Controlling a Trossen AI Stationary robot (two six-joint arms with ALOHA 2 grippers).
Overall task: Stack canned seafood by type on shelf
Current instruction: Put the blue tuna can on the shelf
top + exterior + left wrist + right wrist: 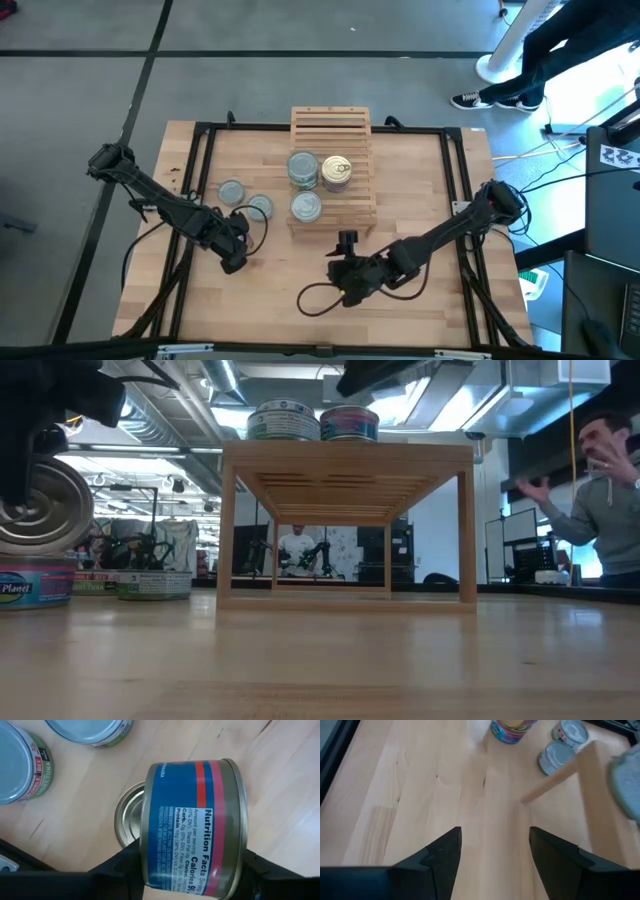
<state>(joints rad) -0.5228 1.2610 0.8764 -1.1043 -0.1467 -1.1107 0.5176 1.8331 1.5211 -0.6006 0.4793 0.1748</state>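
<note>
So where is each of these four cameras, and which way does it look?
High: overhead, straight down; both arms, shelf.
Low: tabletop height, level across; shelf, person behind.
Left wrist: on left arm; left gripper around blue can.
Right wrist: on right arm; open right gripper, bare table.
High and low share the shelf.

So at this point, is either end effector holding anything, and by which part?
The left end effector grips a blue-labelled can across its flat ends, the can lying on its side between the fingers. The right end effector is open and holds nothing.
</note>
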